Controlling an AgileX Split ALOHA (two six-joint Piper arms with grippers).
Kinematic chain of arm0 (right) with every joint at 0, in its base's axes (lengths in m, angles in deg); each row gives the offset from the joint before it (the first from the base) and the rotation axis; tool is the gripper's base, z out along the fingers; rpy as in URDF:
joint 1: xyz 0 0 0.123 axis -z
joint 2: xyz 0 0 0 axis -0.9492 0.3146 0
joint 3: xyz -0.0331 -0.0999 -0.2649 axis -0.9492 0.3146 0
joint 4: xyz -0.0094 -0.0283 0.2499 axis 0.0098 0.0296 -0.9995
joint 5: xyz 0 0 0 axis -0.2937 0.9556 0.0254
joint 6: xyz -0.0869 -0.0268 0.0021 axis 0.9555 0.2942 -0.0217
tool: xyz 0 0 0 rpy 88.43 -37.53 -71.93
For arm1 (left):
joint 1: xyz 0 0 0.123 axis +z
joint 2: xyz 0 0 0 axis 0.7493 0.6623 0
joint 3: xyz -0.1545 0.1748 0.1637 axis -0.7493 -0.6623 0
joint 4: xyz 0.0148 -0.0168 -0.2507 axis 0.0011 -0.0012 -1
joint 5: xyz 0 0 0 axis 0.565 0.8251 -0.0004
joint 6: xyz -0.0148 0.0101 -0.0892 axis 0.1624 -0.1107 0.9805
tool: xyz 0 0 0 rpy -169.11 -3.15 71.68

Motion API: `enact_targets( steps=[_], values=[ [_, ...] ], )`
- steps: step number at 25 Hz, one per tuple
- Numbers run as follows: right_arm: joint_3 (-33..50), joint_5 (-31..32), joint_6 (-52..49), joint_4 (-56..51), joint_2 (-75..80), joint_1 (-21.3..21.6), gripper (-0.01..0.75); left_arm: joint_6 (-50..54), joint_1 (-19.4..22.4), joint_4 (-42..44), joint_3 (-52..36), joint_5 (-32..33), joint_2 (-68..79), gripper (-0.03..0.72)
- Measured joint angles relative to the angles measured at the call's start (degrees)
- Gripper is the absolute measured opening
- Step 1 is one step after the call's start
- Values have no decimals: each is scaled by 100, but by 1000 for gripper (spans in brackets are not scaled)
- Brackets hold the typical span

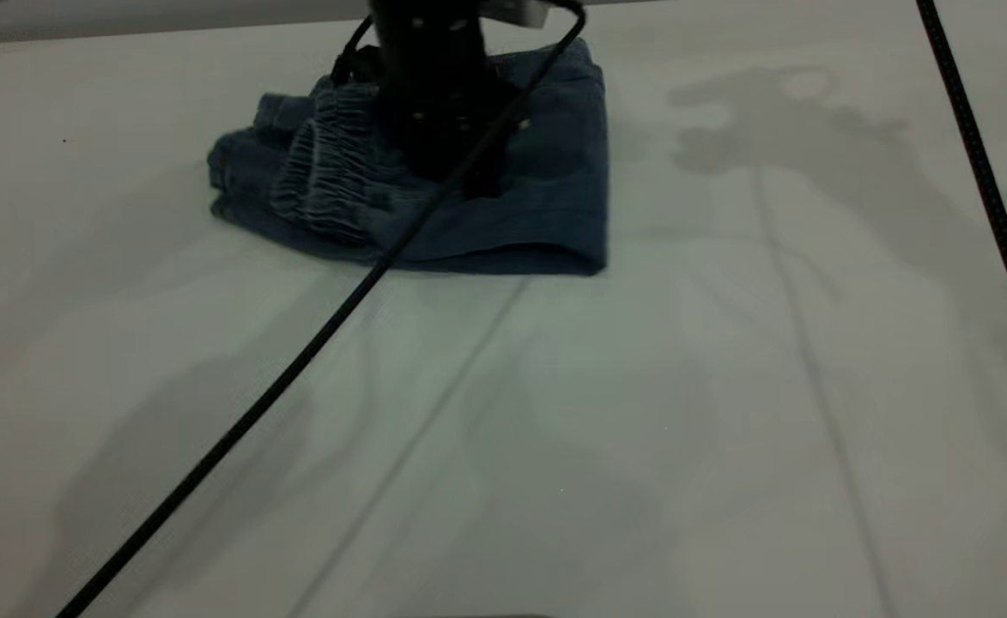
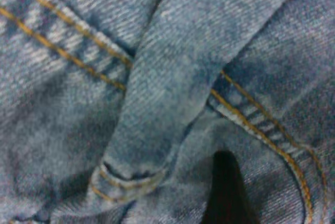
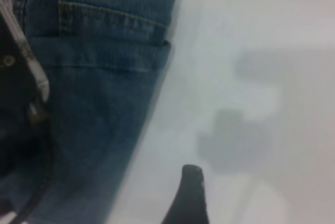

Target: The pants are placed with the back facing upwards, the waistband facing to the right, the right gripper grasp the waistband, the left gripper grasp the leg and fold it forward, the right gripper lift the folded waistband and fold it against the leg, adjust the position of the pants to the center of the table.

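The pants (image 1: 520, 197) lie folded into a compact blue denim bundle at the far middle-left of the table (image 1: 726, 386). The gathered waistband (image 1: 331, 172) lies on top at the bundle's left side. The leg is hidden in the fold. My left gripper (image 1: 447, 167) comes straight down onto the bundle's middle and touches the cloth; in the left wrist view it (image 2: 225, 192) rests against denim with orange stitching. My right gripper (image 3: 191, 198) is out of the exterior view. It hovers over bare table (image 3: 261, 51) beside the pants (image 3: 104, 88), apart from them.
The left arm's black cable (image 1: 297, 360) runs from the pants to the near left corner. Another black cable (image 1: 984, 189) runs along the right edge. An arm's shadow (image 1: 778, 129) falls on the table right of the pants.
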Motion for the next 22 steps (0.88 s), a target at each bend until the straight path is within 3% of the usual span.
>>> enact_targets(
  steps=[6,12,16,22],
  values=[
    [-265,269,0,122,0,0,574,232,-27,8,793,72,18,442],
    [-1645,1378,-18,204,0,0,574,287,-27,181,1382,72,-171,442],
    [-2389,1496,-271,266,-99,0,574,461,-27,321,1391,72,-755,442],
    [-2519,1607,-402,266,-874,0,574,626,-27,706,1379,72,-1812,442]
  ],
)
